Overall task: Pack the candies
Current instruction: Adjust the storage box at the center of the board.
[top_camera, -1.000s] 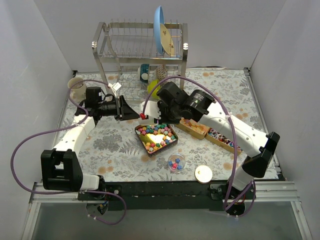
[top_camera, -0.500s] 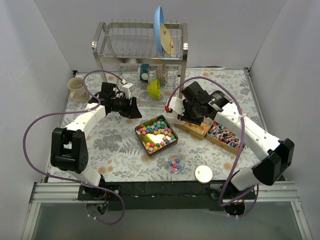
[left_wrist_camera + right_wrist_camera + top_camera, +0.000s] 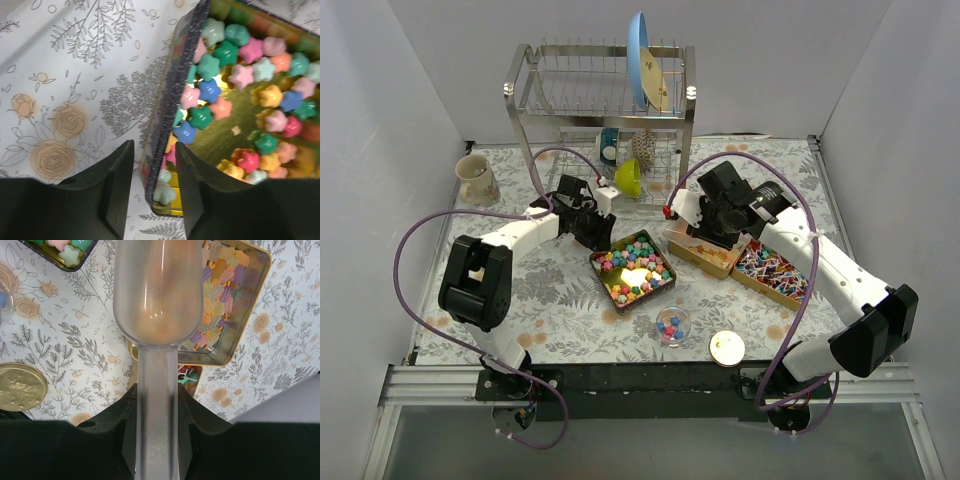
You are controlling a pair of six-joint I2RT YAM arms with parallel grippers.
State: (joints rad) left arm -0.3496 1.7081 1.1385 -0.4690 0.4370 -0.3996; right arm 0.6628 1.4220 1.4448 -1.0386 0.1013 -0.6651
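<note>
The candies are spread over several containers. Coloured star pieces [image 3: 235, 75] fill a dark square tin [image 3: 632, 270]. Translucent orange and yellow ones [image 3: 220, 285] lie in a gold tin [image 3: 705, 255], and wrapped ones fill a third tin [image 3: 770, 272]. A few more sit in a small glass jar [image 3: 672, 323]. My left gripper [image 3: 154, 150] is open at the star tin's left corner, one finger outside the wall and one inside. My right gripper [image 3: 156, 390] is shut on the handle of a frosted scoop [image 3: 159, 290], held over the gold tin's edge. I cannot tell what the scoop holds.
A round gold lid [image 3: 727, 347] lies near the front edge. A yellow-green bowl [image 3: 628, 177] sits under the dish rack [image 3: 600, 100], which holds a blue plate [image 3: 642, 60]. A cup [image 3: 475, 178] stands at the back left.
My left arm has swung right to the star tin's corner, and its jaws have widened. My right arm has carried the scoop from above the star tin to the gold tin.
</note>
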